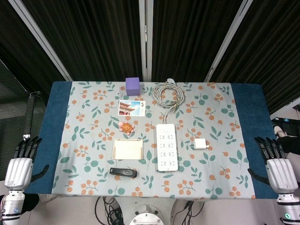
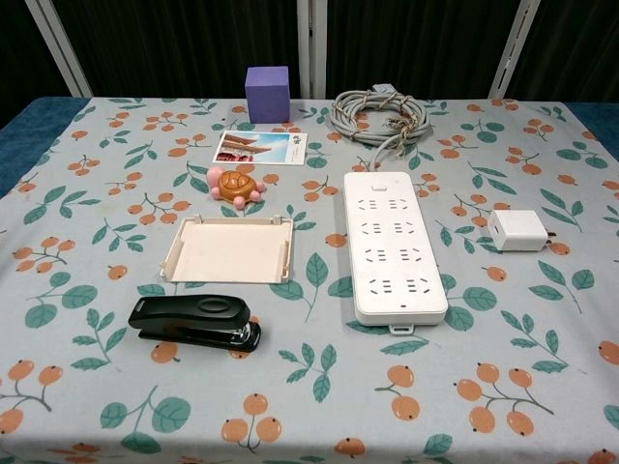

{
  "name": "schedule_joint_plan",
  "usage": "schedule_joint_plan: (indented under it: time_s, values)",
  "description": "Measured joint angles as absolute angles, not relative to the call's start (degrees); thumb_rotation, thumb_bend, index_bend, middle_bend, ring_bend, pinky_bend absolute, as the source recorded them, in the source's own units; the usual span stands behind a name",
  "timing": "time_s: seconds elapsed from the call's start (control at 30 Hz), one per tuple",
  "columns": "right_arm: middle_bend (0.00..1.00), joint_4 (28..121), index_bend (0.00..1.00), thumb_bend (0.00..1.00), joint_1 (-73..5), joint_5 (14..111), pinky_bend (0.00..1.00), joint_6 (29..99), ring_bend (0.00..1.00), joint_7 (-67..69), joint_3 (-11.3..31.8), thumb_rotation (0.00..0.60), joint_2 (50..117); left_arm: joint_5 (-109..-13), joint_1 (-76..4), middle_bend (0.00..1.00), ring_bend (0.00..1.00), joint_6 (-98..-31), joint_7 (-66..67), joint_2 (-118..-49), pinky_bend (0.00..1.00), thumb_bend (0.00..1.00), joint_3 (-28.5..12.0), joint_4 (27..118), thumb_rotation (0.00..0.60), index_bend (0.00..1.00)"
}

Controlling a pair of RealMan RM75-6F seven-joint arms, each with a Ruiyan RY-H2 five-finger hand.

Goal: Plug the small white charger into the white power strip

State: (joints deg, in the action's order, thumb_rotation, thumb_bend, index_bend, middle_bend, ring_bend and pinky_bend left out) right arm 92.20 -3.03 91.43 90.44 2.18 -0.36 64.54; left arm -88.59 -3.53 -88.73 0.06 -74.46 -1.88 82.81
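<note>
The white power strip (image 1: 168, 146) (image 2: 395, 244) lies lengthwise at the table's middle, sockets up, its grey cable coiled (image 1: 168, 93) (image 2: 379, 114) at the far end. The small white charger (image 1: 202, 144) (image 2: 519, 230) lies on the cloth just right of the strip, apart from it, prongs pointing right. My left hand (image 1: 19, 165) hovers off the table's left edge, fingers apart and holding nothing. My right hand (image 1: 277, 164) hovers off the right edge, likewise spread and holding nothing. Neither hand shows in the chest view.
Left of the strip sit a beige tray (image 1: 128, 149) (image 2: 230, 248), a black stapler (image 1: 123, 172) (image 2: 195, 322), a small orange turtle toy (image 1: 126, 126) (image 2: 235, 184), a photo card (image 1: 131, 108) (image 2: 260, 147) and a purple cube (image 1: 133, 85) (image 2: 268, 94).
</note>
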Motion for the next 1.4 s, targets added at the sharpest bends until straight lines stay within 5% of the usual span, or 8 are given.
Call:
schedule_joint_plan:
  time_s: [0.47, 0.83, 1.4]
  values:
    - [0.08, 92.2, 0.00, 0.07, -8.9, 90.4, 0.00, 79.7, 0.00, 0.1, 1.1, 0.600, 66.3, -88.8, -3.2, 0.05, 0.00, -89.7, 0.2, -74.7, 0.00, 0.22, -1.8, 83.1, 0.600, 0.00]
    - [0.05, 81.2, 0.00, 0.07, -21.3, 82.0, 0.00, 61.1, 0.00, -1.7, 5.8, 0.600, 80.2, -88.1, -1.8, 0.05, 0.00, -90.6, -0.5, -75.0, 0.00, 0.22, -1.3, 82.7, 0.600, 0.00]
    - [0.05, 69.2, 0.00, 0.06, -27.0, 77.8, 0.00, 56.2, 0.00, -1.0, 7.5, 0.600, 90.1, -87.8, -1.9, 0.05, 0.00, -90.0, -1.7, -75.5, 0.00, 0.22, -1.6, 81.3, 0.600, 0.00]
